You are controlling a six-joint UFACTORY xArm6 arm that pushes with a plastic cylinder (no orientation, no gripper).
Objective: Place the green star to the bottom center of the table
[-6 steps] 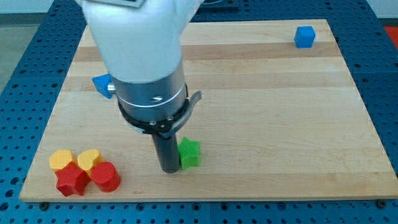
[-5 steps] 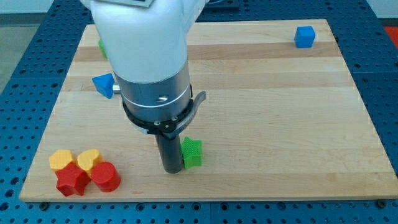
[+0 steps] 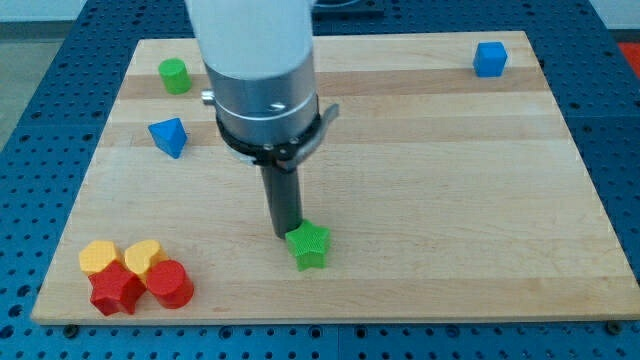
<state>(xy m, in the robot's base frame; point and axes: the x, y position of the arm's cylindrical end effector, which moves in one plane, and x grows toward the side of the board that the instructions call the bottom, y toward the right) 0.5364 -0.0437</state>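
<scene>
Retreated tip (image 3: 287, 234) (touching) above green star (image 3: 309, 246).

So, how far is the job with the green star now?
Mostly done: the green star already lies near the bottom edge of the table, close to centre. In hand: my tip sits at its upper-left edge. Left: perhaps a small nudge towards the view's right and bottom.
</scene>
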